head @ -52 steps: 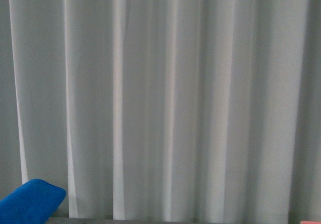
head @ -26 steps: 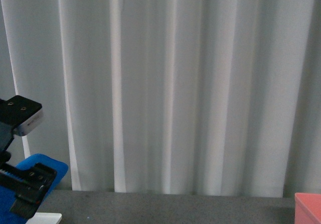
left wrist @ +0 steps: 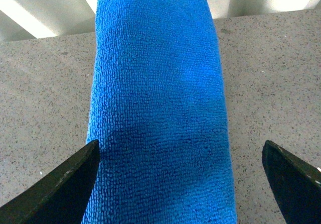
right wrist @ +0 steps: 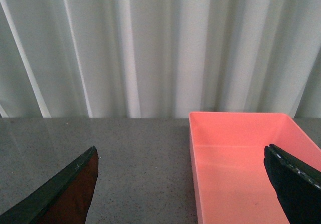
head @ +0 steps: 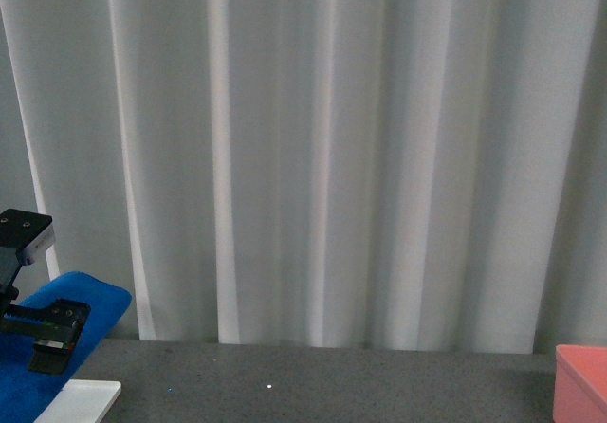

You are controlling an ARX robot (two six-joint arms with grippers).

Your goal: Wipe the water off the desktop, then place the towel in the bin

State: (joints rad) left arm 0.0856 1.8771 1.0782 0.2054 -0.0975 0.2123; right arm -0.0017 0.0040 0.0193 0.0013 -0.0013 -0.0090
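Nearest, at the left edge of the desk (head: 332, 385), a flat white slab (head: 83, 399) pokes into the front view. Just behind it the black links of the left arm (head: 45, 321) stand in front of the towel (left wrist: 158, 108) and hide part of it. The towel is a long blue roll by the desk's left edge, running away toward the far edge. The left gripper (left wrist: 180, 148) hangs over its near end with its jaws spread wide: one finger is right at the towel's side and the other is well clear over bare desk. Across the desk, the right gripper (right wrist: 180, 151) points level at the far edge, its jaws likewise wide apart and holding nothing. The bin (right wrist: 235, 148) sits ahead of it at the right edge. A pale pleated curtain (head: 313, 157) closes off the desk's far edge.
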